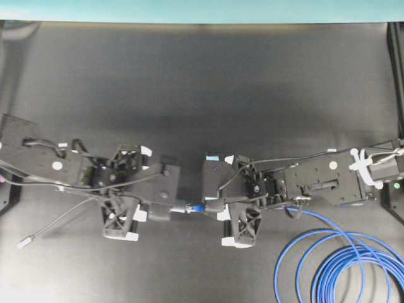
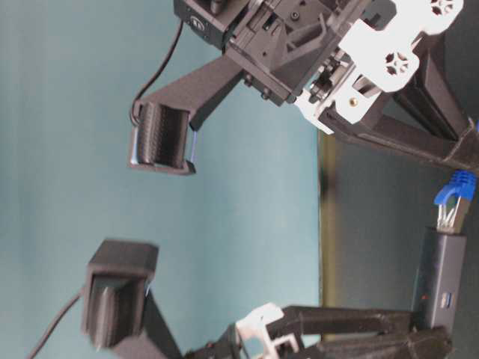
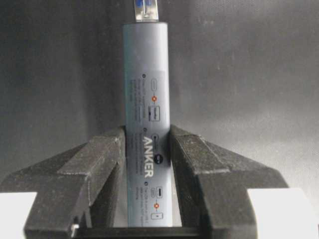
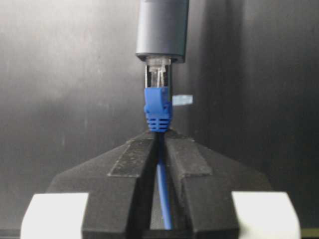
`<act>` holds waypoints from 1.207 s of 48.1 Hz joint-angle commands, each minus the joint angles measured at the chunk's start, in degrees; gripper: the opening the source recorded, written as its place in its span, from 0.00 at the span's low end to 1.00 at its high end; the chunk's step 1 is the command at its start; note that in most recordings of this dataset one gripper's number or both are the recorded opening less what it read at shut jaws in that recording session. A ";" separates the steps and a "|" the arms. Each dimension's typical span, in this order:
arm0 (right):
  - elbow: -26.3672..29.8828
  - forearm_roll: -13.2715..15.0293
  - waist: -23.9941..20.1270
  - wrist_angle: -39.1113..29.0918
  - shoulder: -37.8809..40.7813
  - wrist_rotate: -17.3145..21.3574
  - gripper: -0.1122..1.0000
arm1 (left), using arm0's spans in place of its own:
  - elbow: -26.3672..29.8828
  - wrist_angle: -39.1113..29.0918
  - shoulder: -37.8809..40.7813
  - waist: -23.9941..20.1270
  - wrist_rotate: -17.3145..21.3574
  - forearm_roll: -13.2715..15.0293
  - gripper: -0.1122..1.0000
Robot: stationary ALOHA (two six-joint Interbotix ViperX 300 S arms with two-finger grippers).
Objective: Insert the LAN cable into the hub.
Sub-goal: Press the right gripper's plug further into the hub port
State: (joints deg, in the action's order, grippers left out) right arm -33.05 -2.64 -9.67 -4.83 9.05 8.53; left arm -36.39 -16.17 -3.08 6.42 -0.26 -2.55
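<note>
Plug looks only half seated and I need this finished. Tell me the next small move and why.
Probably push the right gripper a little further straight toward the hub. The LAN cable plug's clear tip is at the port, lined up, but much of it still shows outside. The left gripper braces the hub.

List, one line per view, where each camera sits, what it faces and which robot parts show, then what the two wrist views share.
Overhead: above, looking down at the table; both arms, left claw, right claw.
Table-level: low at the side; hub, LAN cable plug, both claws' fingers.
Left wrist: on the left arm, looking along its fingers clamping the hub.
Right wrist: on the right arm, fingers gripping the cable.
Shared: plug meeting the hub's end.
</note>
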 commanded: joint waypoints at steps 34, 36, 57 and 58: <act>3.78 -0.09 1.58 2.99 -0.88 1.76 0.12 | 4.66 -0.09 1.23 -0.44 2.99 -0.18 0.36; 3.87 -0.09 1.58 3.69 -0.79 1.76 0.12 | 4.57 0.62 1.23 -0.44 2.99 -0.26 0.36; 2.99 0.00 1.93 5.54 -1.23 1.67 0.12 | 3.69 4.66 1.05 -1.05 3.08 -0.18 0.36; 2.72 0.00 1.76 5.54 -1.32 1.67 0.12 | 3.43 4.75 1.05 -1.05 3.08 -0.18 0.36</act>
State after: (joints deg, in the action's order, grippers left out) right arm -31.99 -2.90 -9.05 -3.16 9.14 10.02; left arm -33.75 -14.77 -1.41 5.80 2.55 -2.55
